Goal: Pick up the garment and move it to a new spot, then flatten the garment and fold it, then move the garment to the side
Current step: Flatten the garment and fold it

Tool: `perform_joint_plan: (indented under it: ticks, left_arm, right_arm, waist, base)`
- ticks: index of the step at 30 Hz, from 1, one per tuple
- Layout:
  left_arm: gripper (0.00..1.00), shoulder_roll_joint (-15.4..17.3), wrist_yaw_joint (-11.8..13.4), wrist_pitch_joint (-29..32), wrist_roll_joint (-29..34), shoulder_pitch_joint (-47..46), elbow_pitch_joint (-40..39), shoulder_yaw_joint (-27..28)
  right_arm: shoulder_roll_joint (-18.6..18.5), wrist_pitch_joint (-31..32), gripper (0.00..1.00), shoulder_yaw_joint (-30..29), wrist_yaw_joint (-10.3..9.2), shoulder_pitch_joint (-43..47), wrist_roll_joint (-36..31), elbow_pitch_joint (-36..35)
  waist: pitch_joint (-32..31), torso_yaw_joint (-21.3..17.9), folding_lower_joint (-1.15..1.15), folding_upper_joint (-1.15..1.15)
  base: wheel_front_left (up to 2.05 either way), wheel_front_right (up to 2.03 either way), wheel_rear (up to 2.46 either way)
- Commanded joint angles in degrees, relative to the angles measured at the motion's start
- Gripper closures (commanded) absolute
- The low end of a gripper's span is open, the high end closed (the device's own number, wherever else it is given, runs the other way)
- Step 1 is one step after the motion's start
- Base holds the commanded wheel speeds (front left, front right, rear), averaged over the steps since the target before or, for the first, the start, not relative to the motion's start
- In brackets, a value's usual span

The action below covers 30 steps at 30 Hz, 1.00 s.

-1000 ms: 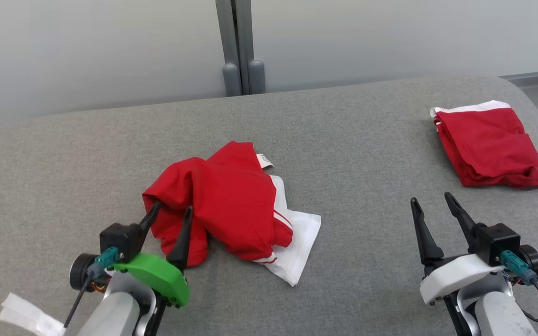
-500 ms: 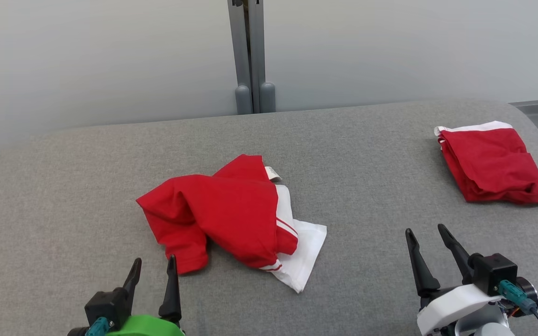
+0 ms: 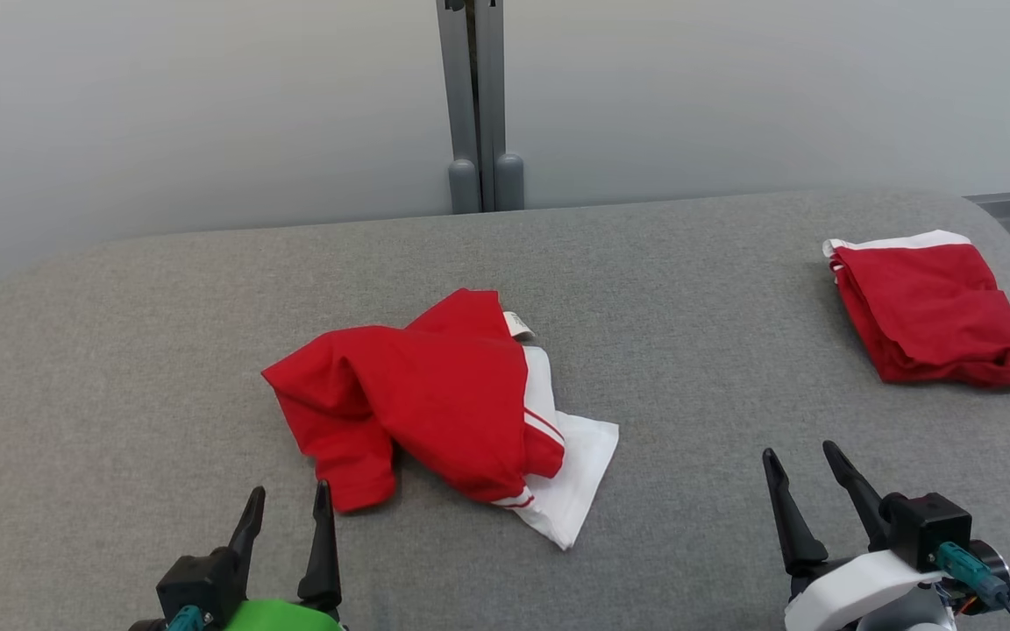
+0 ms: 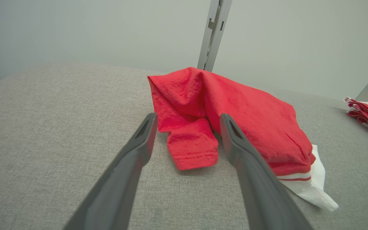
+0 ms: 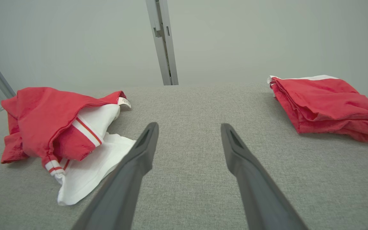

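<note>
Garment [image 3: 435, 412]: lies in a crumpled heap near the middle of the grey padded table [image 3: 689, 289], slightly left of centre. Not flat, not folded.

Left gripper [image 3: 290, 491]: at the near edge, jaws spread wide and empty, fingers aimed at the heap's near-left end. In the left wrist view a red sleeve end [image 4: 192, 150] with a stitched hem sits just ahead of the fingertips, apart from them.

Right gripper [image 3: 799, 451]: near right, jaws also wide and empty, over bare table well apart from the heap.

Step, as I judge it: the garment rests loose on the table with no grip on it, so either the pick-up or the flattening is about to start. Folding is not yet begun.

Next move probably calls for the left fingers to ease forward onto the sleeve hem and pinch one layer. The right would need to cross leftward to the white corner [image 3: 571, 464] so the two can pull the cloth out.

Materials: soft red knit, matte, bunched into rounded ridges. There is a white panel edged with thin red stripes, ending in a flat pointed corner, and a small label [image 3: 518, 326] at the far side. The table cover is coarse woven grey with rounded corners.

A second red garment [image 3: 935, 307] lies far right, folded into a rough rectangle with a white band at its far edge.
</note>
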Motion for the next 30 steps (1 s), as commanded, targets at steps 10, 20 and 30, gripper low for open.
perform_joint_plan:
  ticks: [10,20,30]
  left_arm:
    - [0.00,-0.83,-1.06,-0.01,1.14,0.14,0.51,1.28]
    - [0.00,-1.40,-1.83,-0.01,2.07,-0.66,0.67,1.84]
    - [0.00,-2.03,-2.46,-0.01,2.99,-1.77,-0.32,1.28]
  right_arm:
    - [-0.20,-0.26,0.00,-0.23,-0.09,-0.69,-0.48,0.55]
    - [-0.20,-0.26,0.00,0.12,-0.09,-1.22,-0.65,0.63]
    - [-0.18,-0.25,0.00,5.90,-0.09,-7.29,-3.49,5.60]
  waist:
    - [0.25,0.39,0.00,0.00]
    - [0.93,1.14,0.00,0.00]
    - [3.18,3.35,0.00,0.00]
  base:
    - [0.00,0.00,0.00]
    - [0.00,0.00,0.00]
    - [0.00,0.00,0.00]
